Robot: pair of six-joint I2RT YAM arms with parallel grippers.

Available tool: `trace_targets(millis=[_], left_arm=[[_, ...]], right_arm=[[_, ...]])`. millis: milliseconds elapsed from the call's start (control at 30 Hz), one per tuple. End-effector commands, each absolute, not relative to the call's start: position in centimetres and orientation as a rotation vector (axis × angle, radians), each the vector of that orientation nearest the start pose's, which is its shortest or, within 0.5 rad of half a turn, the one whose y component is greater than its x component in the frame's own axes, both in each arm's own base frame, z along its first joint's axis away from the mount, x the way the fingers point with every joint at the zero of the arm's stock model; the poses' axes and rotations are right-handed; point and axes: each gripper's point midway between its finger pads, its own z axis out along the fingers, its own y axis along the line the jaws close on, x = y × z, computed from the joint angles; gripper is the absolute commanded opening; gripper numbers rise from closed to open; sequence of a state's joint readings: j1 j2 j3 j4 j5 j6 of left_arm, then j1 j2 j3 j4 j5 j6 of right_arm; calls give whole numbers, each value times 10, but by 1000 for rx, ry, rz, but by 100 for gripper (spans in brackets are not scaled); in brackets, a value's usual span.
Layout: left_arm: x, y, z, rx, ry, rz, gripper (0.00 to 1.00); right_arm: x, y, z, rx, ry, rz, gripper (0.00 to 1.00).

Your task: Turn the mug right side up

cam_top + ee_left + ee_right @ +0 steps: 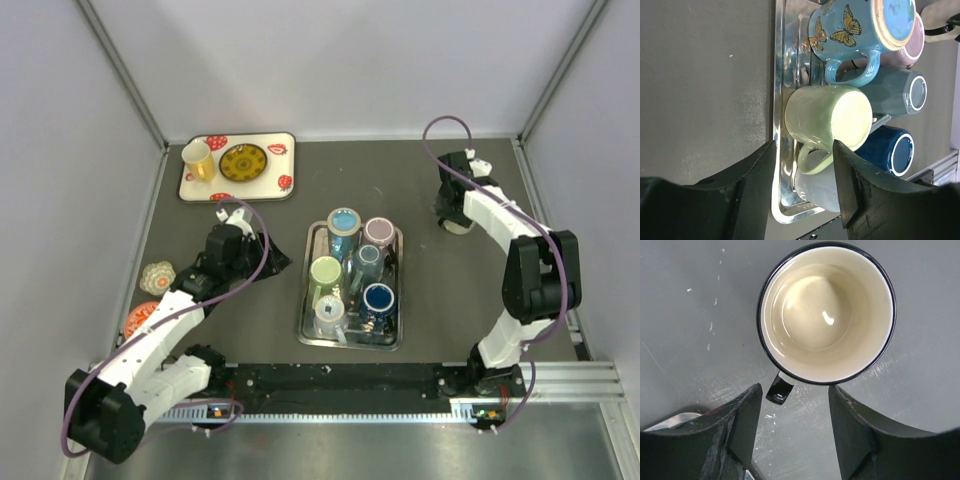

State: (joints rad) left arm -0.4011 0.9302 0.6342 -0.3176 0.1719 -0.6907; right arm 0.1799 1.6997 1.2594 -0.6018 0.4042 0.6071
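Cream, black-rimmed ceramic mug (827,312) stands mouth-up, handle at seven o'clock. Right gripper (795,400) hovers above it — jaws parted, empty; left gripper (805,155) likewise.

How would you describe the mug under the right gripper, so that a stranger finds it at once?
Start at the metal tray crowded with mugs in the middle of the table. Look right of it, beneath the right gripper. The mug there stands alone, mouth up, cream inside with a thin black rim.

Pale grey walls (350,60) enclose a dark grey table (450,300).
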Motion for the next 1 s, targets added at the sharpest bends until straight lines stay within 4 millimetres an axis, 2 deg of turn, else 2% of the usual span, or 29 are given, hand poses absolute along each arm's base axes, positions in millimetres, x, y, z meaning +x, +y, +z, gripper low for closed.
trace_targets(millis=[0,133,400,767,967], left_arm=[[258,-173,167,-214,2216,-824,54],[258,-173,167,-210,2217,-823,54],[257,-174,167,-203,2219,-831,54],[255,-174,168,-196,2216,-839,54],[256,-176,167,-199,2222,-848,54]], right_arm=[[408,17,104,751,2350,-237,53],[406,16,93,793,2375,-234,46],[386,6,86,817,2392,-283,47],[363,-11,105,733,2369,-341,50],[368,2,112,640,2395,-244,57]])
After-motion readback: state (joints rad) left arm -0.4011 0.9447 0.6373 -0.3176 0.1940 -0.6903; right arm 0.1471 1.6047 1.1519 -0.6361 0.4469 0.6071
